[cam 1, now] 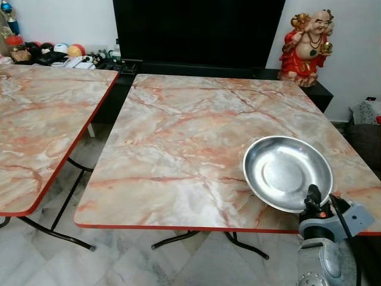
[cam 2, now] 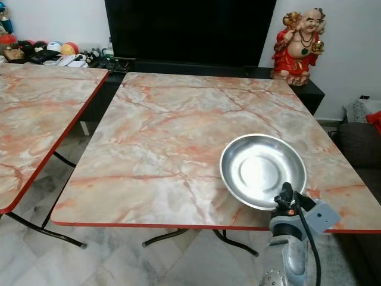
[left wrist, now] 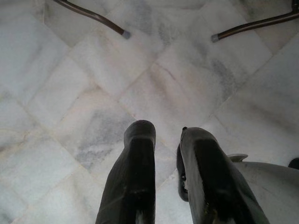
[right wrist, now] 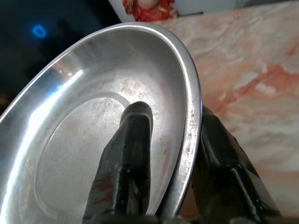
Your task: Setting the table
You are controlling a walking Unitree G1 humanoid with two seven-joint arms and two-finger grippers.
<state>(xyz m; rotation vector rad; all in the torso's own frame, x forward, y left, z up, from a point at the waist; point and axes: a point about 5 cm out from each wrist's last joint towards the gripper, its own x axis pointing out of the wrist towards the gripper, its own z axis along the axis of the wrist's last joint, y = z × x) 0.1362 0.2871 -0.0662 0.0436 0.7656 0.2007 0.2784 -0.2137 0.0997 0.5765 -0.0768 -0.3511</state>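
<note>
Right gripper (right wrist: 170,154) clamping steel plate (cam 1: 287,172) rim, near table (cam 1: 178,149) front edge

The second pink marble-patterned table with a red edge (cam 1: 41,131) is cut off at the picture's left edge; small clutter (cam 1: 53,55) beyond its far edge is too small to identify.
</note>
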